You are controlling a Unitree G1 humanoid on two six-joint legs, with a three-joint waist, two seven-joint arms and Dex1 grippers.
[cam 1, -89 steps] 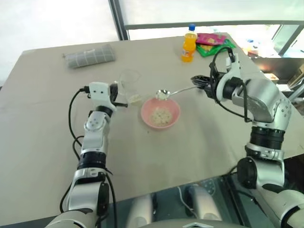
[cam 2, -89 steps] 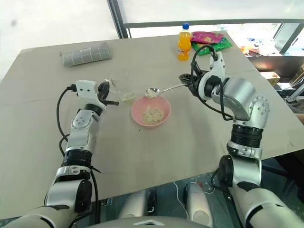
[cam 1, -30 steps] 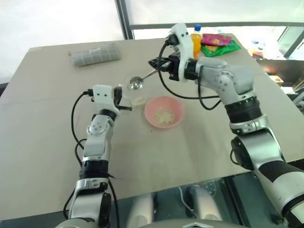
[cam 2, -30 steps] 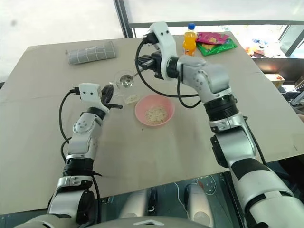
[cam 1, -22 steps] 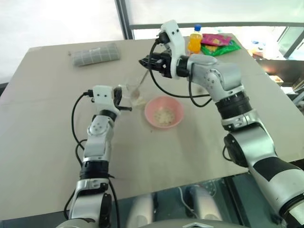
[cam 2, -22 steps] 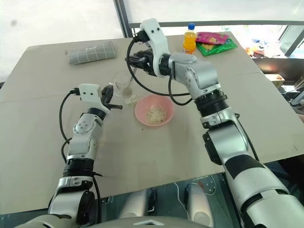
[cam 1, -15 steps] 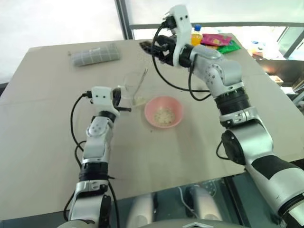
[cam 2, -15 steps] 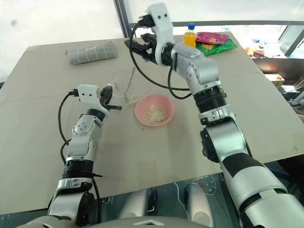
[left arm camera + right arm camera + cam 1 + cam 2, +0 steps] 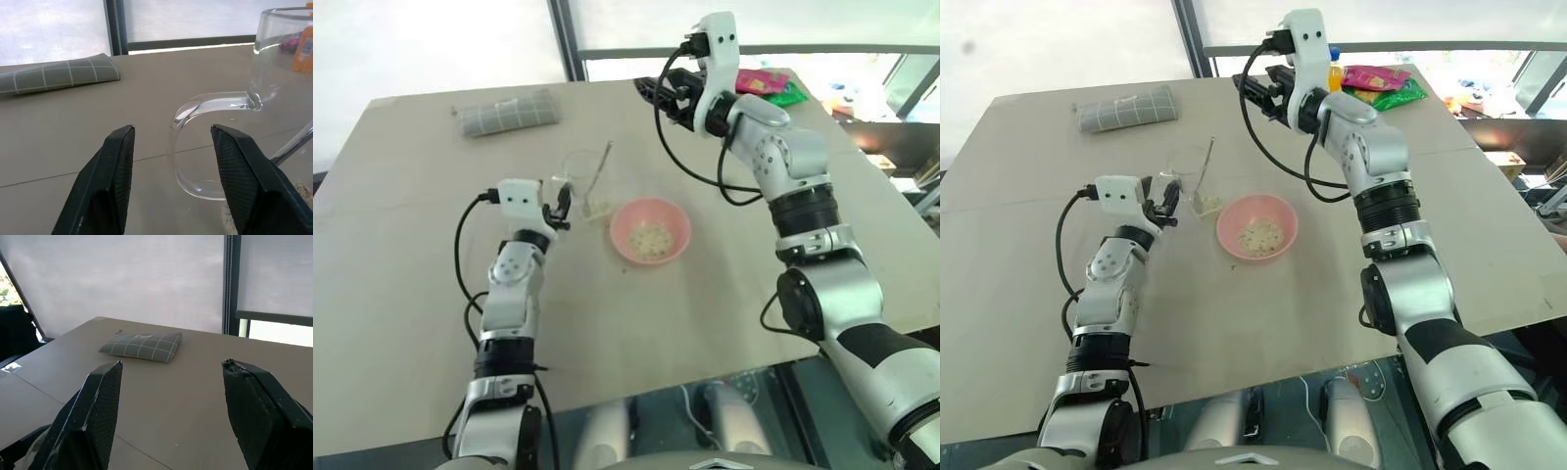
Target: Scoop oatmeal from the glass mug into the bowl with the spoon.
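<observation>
The clear glass mug [image 9: 581, 178] stands on the table left of the pink bowl [image 9: 674, 217]. The silver spoon [image 9: 601, 166] leans inside the mug, handle up, with nothing holding it. Pale oatmeal [image 9: 651, 235] lies in the bowl, and a little oatmeal [image 9: 598, 209] sits at the mug's bottom. My left gripper [image 9: 560, 202] is open beside the mug's handle [image 9: 195, 142], its fingers [image 9: 115, 166] apart on either side of it and not touching. My right gripper [image 9: 654, 93] is open and empty, raised above the table behind the mug and bowl.
A grey checked pouch [image 9: 504, 110] lies at the far left of the table. An orange bottle [image 9: 1332, 70] and colourful snack packets [image 9: 1378, 83] sit at the far right corner. The table's front edge runs close to me.
My right gripper let go of the spoon in the mug, opened, then rose and swung back to the right. My left gripper opened off the mug's handle.
</observation>
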